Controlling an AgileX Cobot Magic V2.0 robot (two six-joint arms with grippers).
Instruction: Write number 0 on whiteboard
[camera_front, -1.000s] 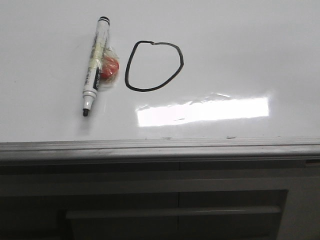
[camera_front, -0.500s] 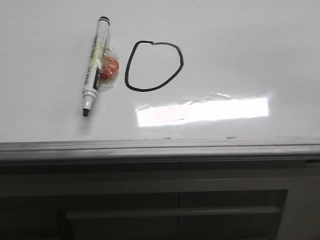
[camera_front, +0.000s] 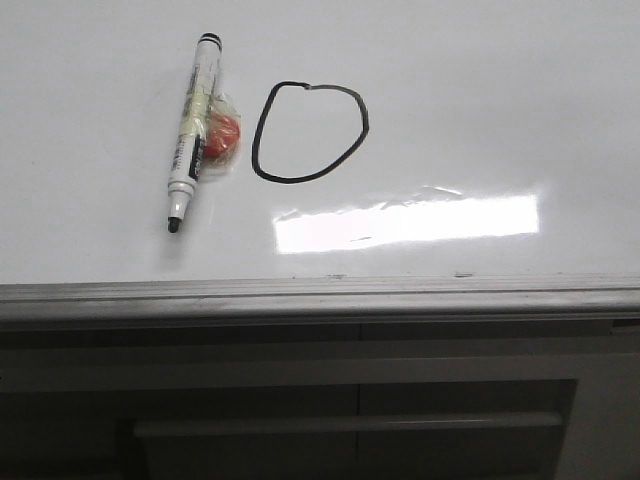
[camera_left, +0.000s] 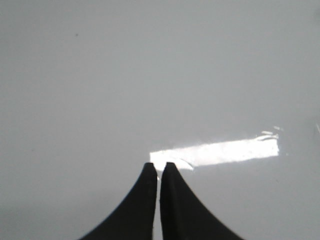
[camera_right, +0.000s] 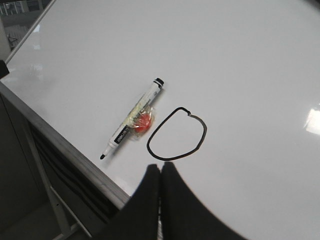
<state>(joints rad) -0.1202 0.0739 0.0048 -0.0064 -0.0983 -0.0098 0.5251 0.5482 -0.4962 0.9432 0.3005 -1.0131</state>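
The number 0 (camera_front: 308, 132) is a thin black closed loop on the glossy whiteboard (camera_front: 480, 100). It also shows in the right wrist view (camera_right: 176, 134). A white uncapped marker (camera_front: 193, 132) with a red piece taped to it lies flat just left of the loop, tip toward the grey rail (camera_front: 320, 295); the right wrist view shows it too (camera_right: 132, 119). My right gripper (camera_right: 160, 167) is shut and empty, above the board near the loop. My left gripper (camera_left: 158, 166) is shut and empty over bare board. Neither gripper shows in the front view.
A bright rectangular glare patch (camera_front: 405, 222) lies on the board below the loop. A dark grey cabinet front with a horizontal handle (camera_front: 345, 425) stands under the rail. The board's edge drops off toward the floor in the right wrist view (camera_right: 55, 140).
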